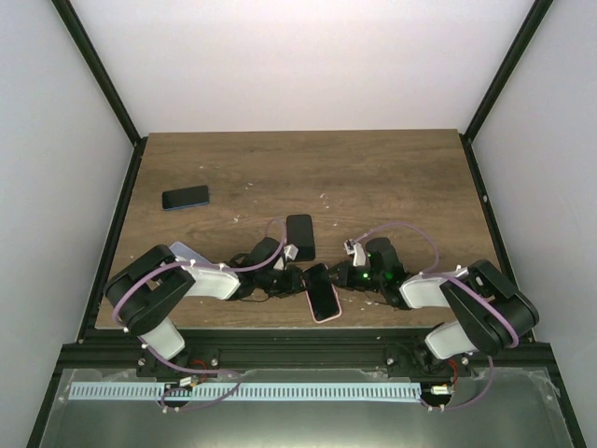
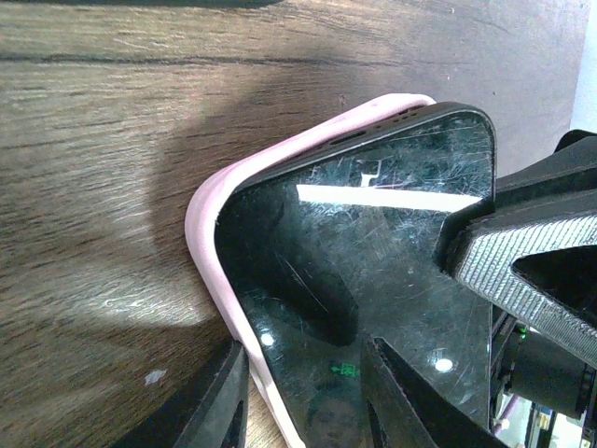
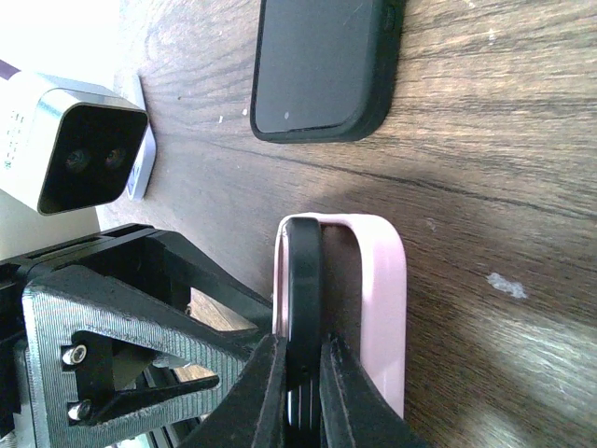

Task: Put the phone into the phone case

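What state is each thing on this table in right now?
phone: tilted, one edge lifted out of the pink case, screen dark.
pink case: on the table, phone only partly seated.
right gripper: shut on the phone.
left gripper: straddling the pink case's edge; grip unclear.
spare black phone: lying flat, untouched.
blue phone: lying flat, untouched.

Robot test cell, we record: white enclosure walls [image 1: 308,56], black frame struts [image 1: 98,70], wood-grain table [image 1: 373,177], arms [image 1: 466,308] bolted to a base rail [image 1: 298,353].
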